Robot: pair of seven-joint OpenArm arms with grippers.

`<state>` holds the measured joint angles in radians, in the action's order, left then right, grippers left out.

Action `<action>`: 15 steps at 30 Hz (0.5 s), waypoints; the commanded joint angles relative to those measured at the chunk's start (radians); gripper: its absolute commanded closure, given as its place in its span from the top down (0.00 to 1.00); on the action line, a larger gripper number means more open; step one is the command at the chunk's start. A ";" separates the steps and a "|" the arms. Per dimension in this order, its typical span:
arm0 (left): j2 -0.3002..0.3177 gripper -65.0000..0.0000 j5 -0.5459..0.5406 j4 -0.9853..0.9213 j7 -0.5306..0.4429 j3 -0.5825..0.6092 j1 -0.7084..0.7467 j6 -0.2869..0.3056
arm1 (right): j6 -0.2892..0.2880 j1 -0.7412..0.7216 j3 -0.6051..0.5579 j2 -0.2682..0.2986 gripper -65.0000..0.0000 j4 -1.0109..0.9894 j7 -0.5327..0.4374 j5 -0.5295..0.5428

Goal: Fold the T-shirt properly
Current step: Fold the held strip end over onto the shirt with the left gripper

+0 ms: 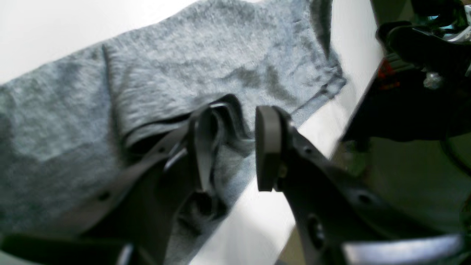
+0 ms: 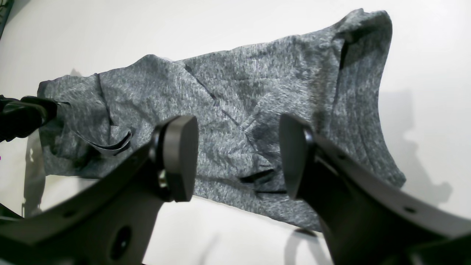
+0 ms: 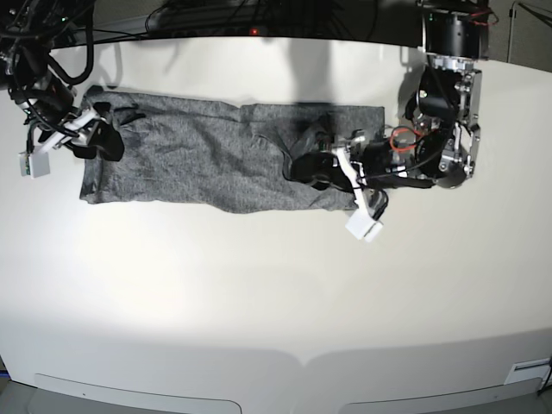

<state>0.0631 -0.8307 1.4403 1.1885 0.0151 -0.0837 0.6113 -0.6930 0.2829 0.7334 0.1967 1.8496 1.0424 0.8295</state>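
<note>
The heather-grey T-shirt lies in a long, wrinkled strip across the far half of the white table. My left gripper sits over the strip's right end. In the left wrist view its jaws stand apart, with a curled dark hem of the T-shirt lying loose between them, against the left finger. My right gripper is at the strip's left end. Seen from the right wrist, that gripper is partly open above the T-shirt with nothing in it.
The left arm's dark body and cables stand at the table's far right. The table edge runs well clear of the left gripper. Small white blocks hang by each wrist. Black cables run along the back.
</note>
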 commanded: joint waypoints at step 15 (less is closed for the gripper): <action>0.000 0.30 0.117 0.017 -0.029 0.000 -0.016 0.006 | -0.005 -0.018 0.006 0.013 0.54 0.020 -0.037 0.020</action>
<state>0.0643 -0.6849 1.4403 1.1725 0.0151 -0.0822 0.6098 -0.6930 0.2733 0.7334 0.1963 1.8496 1.0271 0.8291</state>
